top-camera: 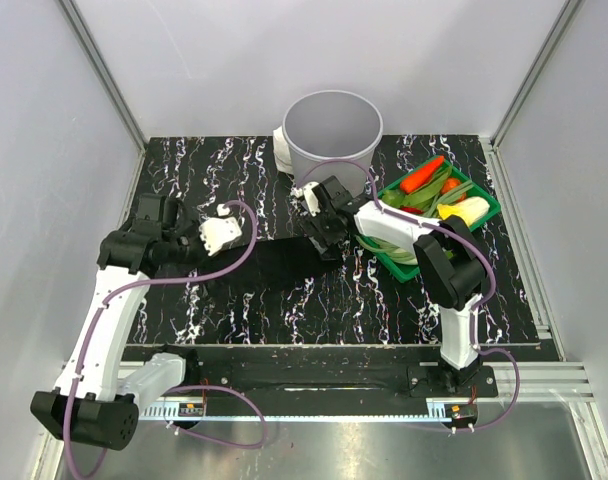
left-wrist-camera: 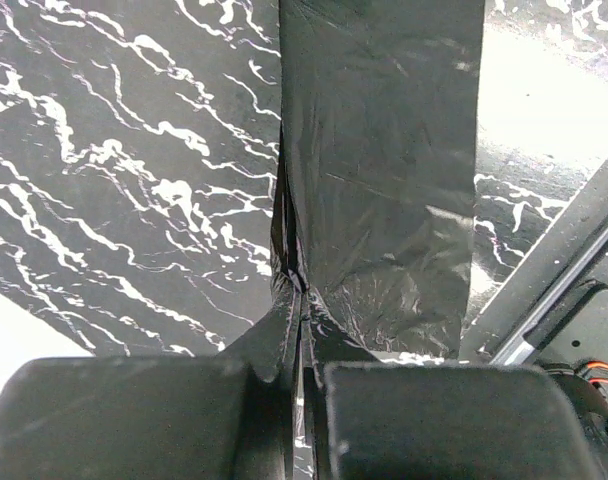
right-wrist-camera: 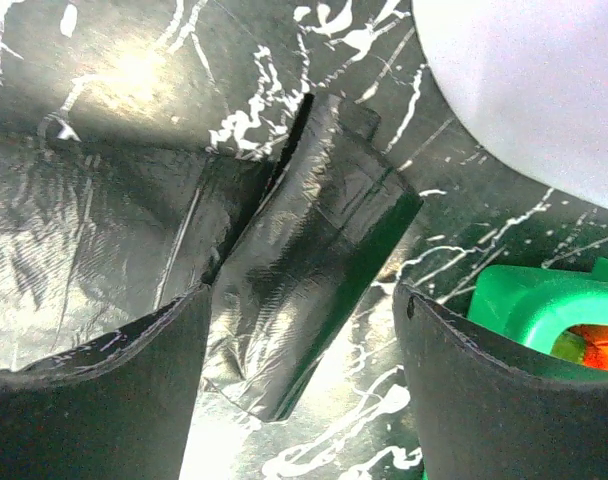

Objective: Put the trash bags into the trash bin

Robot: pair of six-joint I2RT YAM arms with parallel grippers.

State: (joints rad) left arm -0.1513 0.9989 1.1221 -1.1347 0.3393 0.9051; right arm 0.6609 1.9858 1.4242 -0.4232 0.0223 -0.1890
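So the left gripper (left-wrist-camera: 302,325) is clenched tight on the left end of the black trash bag (left-wrist-camera: 384,180), probably to keep that end of the thin film lifted off the table (top-camera: 284,310). The right gripper (right-wrist-camera: 304,300) is spread wide, jaws either side of the bag's folded right end, not gripping it yet I think. The bag lies just near of the grey bin (top-camera: 314,160), with none of it inside.
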